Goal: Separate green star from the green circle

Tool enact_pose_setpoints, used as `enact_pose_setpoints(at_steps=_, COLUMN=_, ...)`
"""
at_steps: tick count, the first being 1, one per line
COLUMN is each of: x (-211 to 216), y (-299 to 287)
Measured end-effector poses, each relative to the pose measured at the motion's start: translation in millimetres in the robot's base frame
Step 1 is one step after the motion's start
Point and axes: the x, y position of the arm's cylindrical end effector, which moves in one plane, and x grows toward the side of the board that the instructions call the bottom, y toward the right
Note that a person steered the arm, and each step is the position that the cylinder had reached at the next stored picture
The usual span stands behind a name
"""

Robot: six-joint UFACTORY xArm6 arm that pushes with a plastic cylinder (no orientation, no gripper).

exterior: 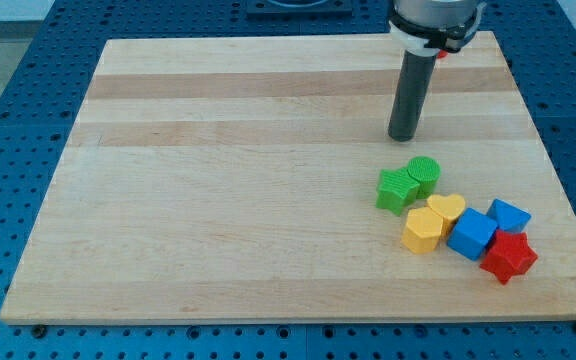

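No pincer on rig; we push with my tip [402, 137]. Green star [396, 189] touches green circle [424, 173], both just below tip. Risk: straight push shoves pair together into yellow heart [447, 209].

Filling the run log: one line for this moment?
tip above green circle, apart | green star touching circle | not separated

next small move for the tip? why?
Probably slide my tip toward the view's bottom, into the seam between the green star and green circle. They touch, star on the view's left, and the tip sits just above them.
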Motion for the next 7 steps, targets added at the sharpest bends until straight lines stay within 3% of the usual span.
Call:
enact_pose_setpoints(at_steps=4, x=55.9, y=85.0)
enact_pose_setpoints(at_steps=7, x=89.5, y=45.9)
